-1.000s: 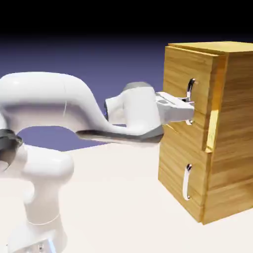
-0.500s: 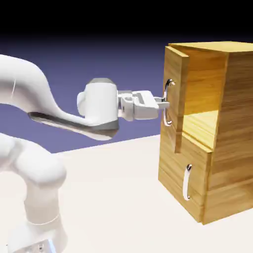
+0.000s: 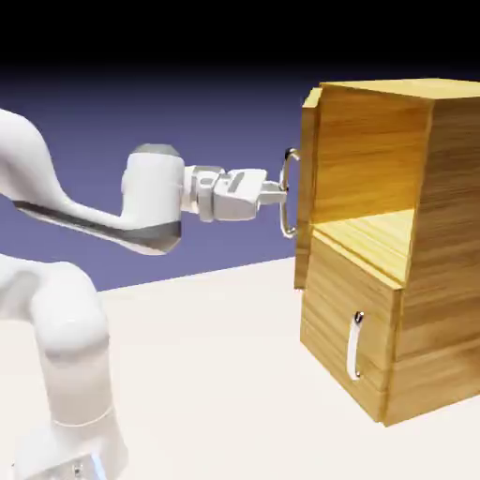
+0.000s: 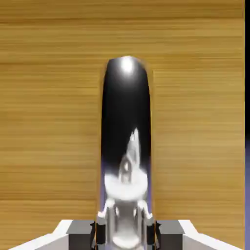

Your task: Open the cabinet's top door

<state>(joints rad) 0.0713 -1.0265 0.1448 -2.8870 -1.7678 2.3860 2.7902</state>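
The light-brown wood-grain cabinet (image 3: 441, 244) stands at the right of the exterior view. Its top door (image 3: 307, 187) is swung wide, edge-on to the camera, and the upper compartment with its wooden shelf (image 3: 375, 234) shows. My gripper (image 3: 279, 194) is shut on the door's curved silver handle (image 3: 287, 192), with the arm stretched in from the left. In the hand view the handle (image 4: 126, 141) runs up the middle as a dark shiny bar in front of the door's wood (image 4: 49, 122), and my fingertips (image 4: 97, 229) press on its lower end from both sides.
Below the shelf, the lower panel (image 3: 342, 328) is closed flat and carries a short silver handle (image 3: 354, 345). The cabinet rests on a pale table (image 3: 216, 375). My arm's base (image 3: 66, 412) rises at the lower left.
The top door has swung from barely ajar to wide, turning edge-on. My gripper has drawn back to the left with the handle in its grip, and the arm's elbow has pulled back.
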